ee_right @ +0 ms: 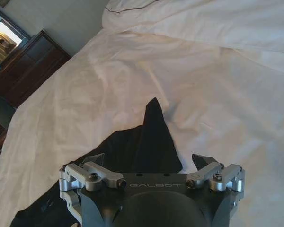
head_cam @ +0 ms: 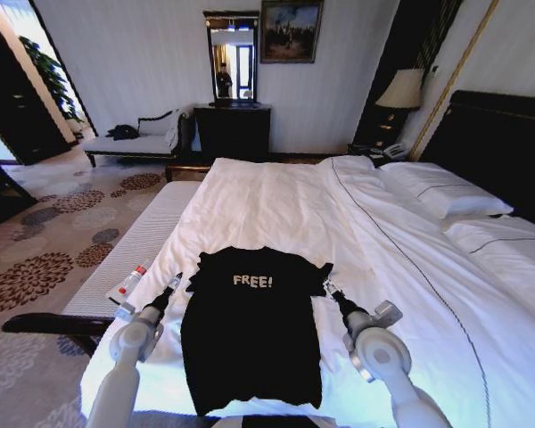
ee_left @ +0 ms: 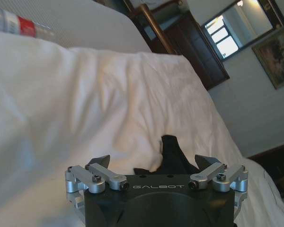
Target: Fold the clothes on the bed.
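Head view: left gripper (head_cam: 176, 280) and right gripper (head_cam: 329, 287) hover with fingers spread, holding nothing, at the two sleeves of the T-shirt (head_cam: 252, 334). It lies flat between them, lettering up, near the foot of the bed (head_cam: 276, 201). Bare sheet stretches beyond toward the pillows (head_cam: 441, 192); a tube (head_cam: 131, 281) lies left.

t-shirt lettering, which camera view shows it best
The head view: the whole T-shirt lies flat on the bed with the white "FREE!" lettering readable. The left wrist view catches a sleeve tip; the right wrist view a sleeve and part of the body, no lettering.
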{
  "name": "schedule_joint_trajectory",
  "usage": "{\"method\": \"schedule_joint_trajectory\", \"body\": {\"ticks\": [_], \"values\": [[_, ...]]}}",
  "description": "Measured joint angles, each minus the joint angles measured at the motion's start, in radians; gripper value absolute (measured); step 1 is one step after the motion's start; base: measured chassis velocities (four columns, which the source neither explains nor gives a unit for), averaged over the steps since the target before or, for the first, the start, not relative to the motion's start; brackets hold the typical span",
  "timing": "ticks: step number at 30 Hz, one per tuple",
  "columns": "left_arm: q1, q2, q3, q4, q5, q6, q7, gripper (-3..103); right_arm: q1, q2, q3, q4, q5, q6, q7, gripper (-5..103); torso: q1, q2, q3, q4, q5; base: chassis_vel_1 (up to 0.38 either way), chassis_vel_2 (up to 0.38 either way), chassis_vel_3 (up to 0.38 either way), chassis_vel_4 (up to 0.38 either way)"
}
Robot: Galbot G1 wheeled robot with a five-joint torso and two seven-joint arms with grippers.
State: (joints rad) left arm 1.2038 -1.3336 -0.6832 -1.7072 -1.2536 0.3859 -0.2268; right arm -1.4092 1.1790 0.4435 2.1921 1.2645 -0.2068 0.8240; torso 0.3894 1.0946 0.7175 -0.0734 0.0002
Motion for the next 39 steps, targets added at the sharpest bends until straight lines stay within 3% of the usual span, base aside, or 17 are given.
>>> {"method": "schedule_joint_trajectory", "body": {"ticks": [6, 15, 20, 23, 26, 30, 33, 34, 36, 39], "values": [[-0.046, -0.018, 0.060, 0.052, 0.076, 0.000, 0.005, 100, 0.000, -0.010, -0.006, -0.019, -0.007, 0.007, -0.014, 100, 0.000, 0.000, 0.000, 0.0001, -0.0002, 0.000, 0.000, 0.000, 0.000], [-0.112, -0.065, 0.091, 0.126, 0.113, -0.012, 0.007, 103, -0.019, -0.017, 0.010, -0.019, -0.005, 0.015, -0.016, 100, 0.000, 0.000, 0.000, 0.0000, -0.0002, 0.000, 0.000, 0.000, 0.000], [-0.117, -0.074, 0.096, 0.130, 0.123, -0.018, 0.006, 97, -0.022, -0.014, 0.011, -0.030, -0.006, 0.019, -0.018, 100, 0.000, 0.000, 0.000, 0.0001, -0.0001, 0.000, 0.000, 0.000, 0.000], [-0.114, -0.076, 0.091, 0.129, 0.126, -0.023, 0.007, 81, -0.021, -0.012, 0.010, -0.032, -0.006, 0.020, -0.018, 100, 0.000, 0.000, 0.000, 0.0000, -0.0002, 0.000, 0.000, 0.000, 0.000], [-0.108, -0.074, 0.086, 0.125, 0.127, -0.026, 0.011, 76, -0.017, -0.012, 0.009, -0.032, -0.006, 0.020, -0.018, 100, 0.000, 0.000, 0.000, 0.0001, -0.0002, 0.000, 0.000, 0.000, 0.000], [-0.096, -0.068, 0.079, 0.113, 0.133, -0.029, 0.020, 54, -0.015, -0.014, 0.009, -0.034, -0.007, 0.020, -0.018, 100, 0.000, 0.000, 0.000, 0.0001, -0.0003, 0.000, 0.000, 0.000, 0.000], [-0.093, -0.068, 0.078, 0.110, 0.136, -0.029, 0.022, 48, -0.015, -0.014, 0.008, -0.034, -0.007, 0.020, -0.018, 100, 0.000, 0.000, 0.000, 0.0001, -0.0002, 0.000, 0.000, 0.000, 0.000], [-0.090, -0.068, 0.077, 0.110, 0.142, -0.030, 0.025, 38, -0.015, -0.014, 0.008, -0.034, -0.009, 0.021, -0.018, 100, 0.000, 0.000, 0.000, 0.0000, -0.0002, 0.000, 0.000, 0.000, 0.000], [-0.089, -0.069, 0.077, 0.110, 0.145, -0.030, 0.027, 38, -0.015, -0.015, 0.008, -0.034, -0.009, 0.022, -0.018, 100, 0.000, 0.000, 0.000, 0.0000, -0.0002, 0.000, 0.000, 0.000, 0.000], [-0.083, -0.072, 0.078, 0.110, 0.158, -0.030, 0.035, 22, -0.016, -0.018, 0.009, -0.034, -0.010, 0.023, -0.019, 100, 0.000, 0.000, 0.000, 0.0001, -0.0003, 0.000, 0.000, 0.000, 0.000]]}}
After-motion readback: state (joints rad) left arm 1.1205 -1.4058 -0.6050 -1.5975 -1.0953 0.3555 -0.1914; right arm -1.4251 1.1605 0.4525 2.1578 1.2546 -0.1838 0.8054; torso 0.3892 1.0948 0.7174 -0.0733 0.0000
